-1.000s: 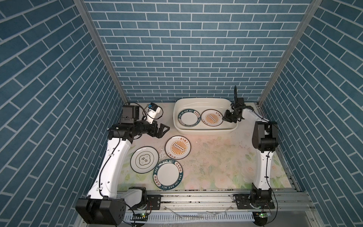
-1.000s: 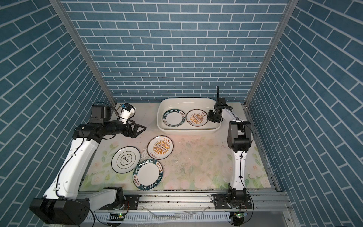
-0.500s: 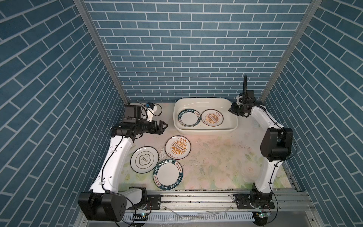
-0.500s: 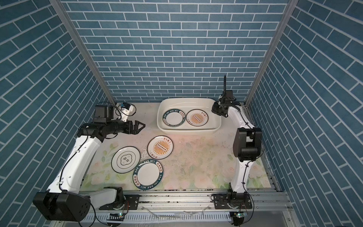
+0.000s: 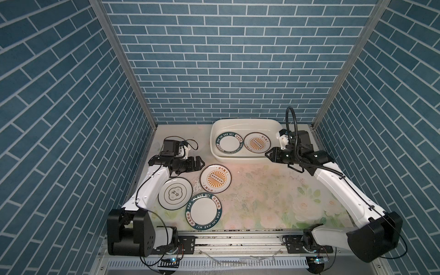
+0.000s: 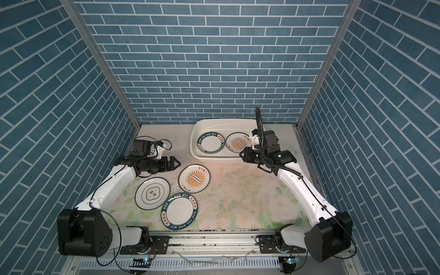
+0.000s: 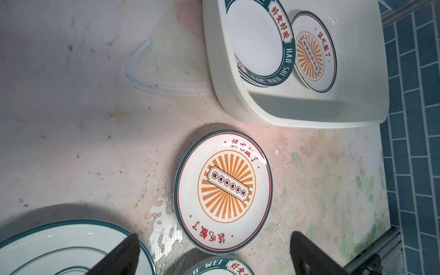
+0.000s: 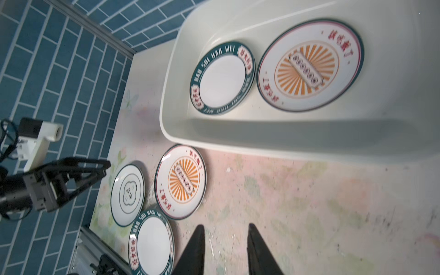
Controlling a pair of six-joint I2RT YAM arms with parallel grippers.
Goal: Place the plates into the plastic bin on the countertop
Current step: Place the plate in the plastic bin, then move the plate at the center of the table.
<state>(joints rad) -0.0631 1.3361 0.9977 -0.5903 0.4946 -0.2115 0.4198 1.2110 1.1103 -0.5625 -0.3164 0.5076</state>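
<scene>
We see plates (image 5: 257,145) inside the bin (image 5: 240,159), three beside it. Our left gripper (image 5: 201,163) and right gripper (image 5: 267,154) hover near it, fingers (image 8: 195,252) apart, empty.

right end effector (image 5: 267,154) | withdrew from plastic bin (image 5: 238,158) to its front corner | jaws apparently wider

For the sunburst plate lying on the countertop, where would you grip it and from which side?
The rim, I'd judge: the sunburst plate lies flat and face up, so only its upturned edge offers a pinch. Come from its far-left edge, where the open left gripper hovers; the near edge, beside the lettered plate, looks crowded.
</scene>
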